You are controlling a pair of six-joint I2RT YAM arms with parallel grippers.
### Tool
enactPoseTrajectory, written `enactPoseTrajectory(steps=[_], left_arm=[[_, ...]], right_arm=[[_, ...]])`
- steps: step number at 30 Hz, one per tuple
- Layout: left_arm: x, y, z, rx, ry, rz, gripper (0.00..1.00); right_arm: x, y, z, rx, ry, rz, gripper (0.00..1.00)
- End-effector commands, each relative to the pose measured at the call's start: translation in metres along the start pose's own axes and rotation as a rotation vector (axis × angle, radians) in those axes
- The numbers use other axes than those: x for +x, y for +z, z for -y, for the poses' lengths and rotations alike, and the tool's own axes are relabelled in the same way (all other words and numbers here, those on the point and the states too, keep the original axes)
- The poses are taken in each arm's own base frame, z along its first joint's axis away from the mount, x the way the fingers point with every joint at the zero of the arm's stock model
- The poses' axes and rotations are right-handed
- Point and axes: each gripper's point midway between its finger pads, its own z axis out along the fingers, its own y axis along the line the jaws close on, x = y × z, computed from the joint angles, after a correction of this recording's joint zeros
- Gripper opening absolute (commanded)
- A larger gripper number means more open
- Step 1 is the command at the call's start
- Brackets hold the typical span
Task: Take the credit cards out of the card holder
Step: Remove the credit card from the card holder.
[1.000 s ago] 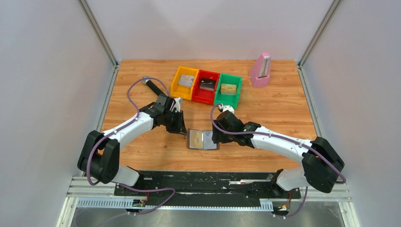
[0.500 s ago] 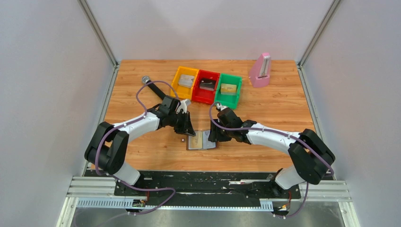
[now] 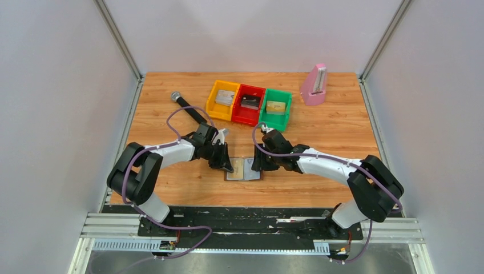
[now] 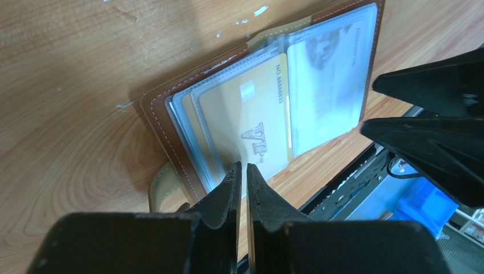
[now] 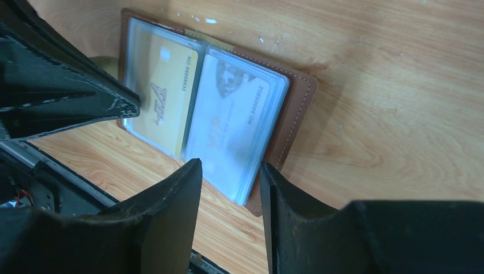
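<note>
The card holder (image 3: 243, 169) lies open on the wooden table near the front, with a brown rim (image 4: 162, 128) and clear sleeves. A gold VIP card (image 4: 251, 120) sits in its left panel and a silvery card (image 4: 328, 103) in its right panel. My left gripper (image 4: 242, 168) is over the near edge of the gold card's sleeve. Only a thin slit shows between its fingers and nothing is seen in it. My right gripper (image 5: 228, 171) is open, its fingers (image 5: 182, 188) either side of the near corner of the silvery card's sleeve (image 5: 234, 123), not closed on it.
Yellow (image 3: 222, 100), red (image 3: 248, 104) and green (image 3: 275, 108) bins stand in a row at the back, each holding a card. A pink wedge-shaped object (image 3: 314, 84) stands at the back right. A black rod (image 3: 188, 107) lies behind the left arm. A black rail (image 3: 251, 220) runs along the near edge.
My left gripper has moved right and nearer onto the holder's left panel, and its jaws have narrowed. The right gripper's jaws have closed in a little at the holder's right side.
</note>
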Motion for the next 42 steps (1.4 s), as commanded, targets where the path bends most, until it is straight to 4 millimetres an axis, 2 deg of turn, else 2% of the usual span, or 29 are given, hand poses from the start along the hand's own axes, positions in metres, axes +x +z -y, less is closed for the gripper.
enactPoseTrajectory(steps=[1,5,10,23,27,42], left_arm=[[-0.005,0.004,0.0,0.009,0.027,0.025,0.13],[-0.005,0.004,0.0,0.013,0.025,0.027,0.13],[-0.004,0.003,0.001,0.016,0.027,0.028,0.13],[-0.001,0.001,0.0,0.014,0.028,0.032,0.13],[-0.001,0.002,-0.001,0.011,0.026,0.03,0.13],[0.001,0.002,-0.001,0.019,0.025,0.028,0.13]], right_arm=[[-0.035,-0.023,-0.02,-0.043,0.007,0.112,0.43],[-0.037,-0.024,-0.025,-0.064,0.008,0.115,0.43],[-0.033,-0.017,-0.028,-0.082,0.019,0.092,0.43],[-0.014,0.017,-0.006,-0.001,0.045,0.021,0.43],[-0.011,0.022,-0.01,-0.027,0.046,0.008,0.43],[-0.017,0.016,-0.024,-0.08,0.019,0.011,0.44]])
